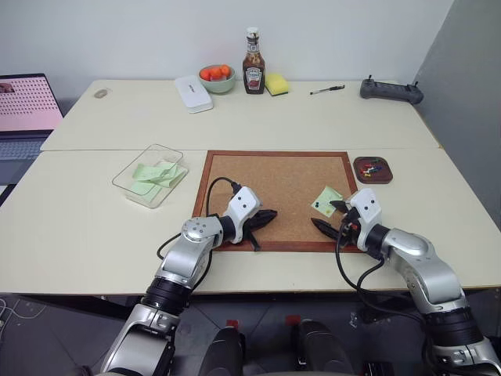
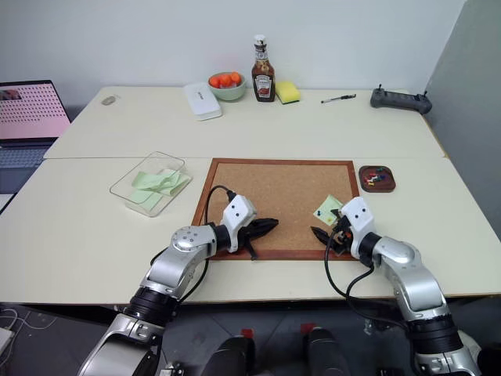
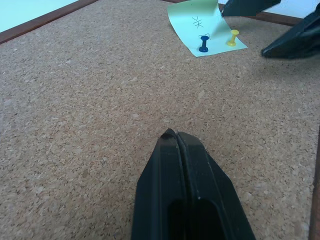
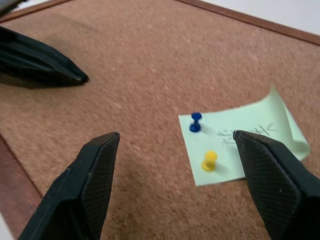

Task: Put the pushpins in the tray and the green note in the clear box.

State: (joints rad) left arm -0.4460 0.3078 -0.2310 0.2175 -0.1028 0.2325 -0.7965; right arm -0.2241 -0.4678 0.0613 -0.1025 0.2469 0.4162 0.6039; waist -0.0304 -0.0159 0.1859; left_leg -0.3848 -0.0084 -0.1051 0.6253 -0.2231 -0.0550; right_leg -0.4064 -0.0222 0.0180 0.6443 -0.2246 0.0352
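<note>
My right gripper (image 4: 175,165) is spread near the blue pushpin (image 4: 195,122) and yellow pushpin (image 4: 209,160) pinning the green note (image 4: 245,140). A finger could snag and tear the paper. The left gripper (image 3: 176,136) is clenched empty

One corkboard (image 1: 278,196). One green note (image 4: 240,140) pinned to it by two pushpins: one blue (image 4: 195,122), one yellow (image 4: 209,160). Several more pushpins in one tray (image 1: 373,169), number unclear. One clear box (image 1: 150,175) with several green notes, count uncertain. One ketchup bottle (image 1: 253,63), one pen (image 1: 326,90).
</note>
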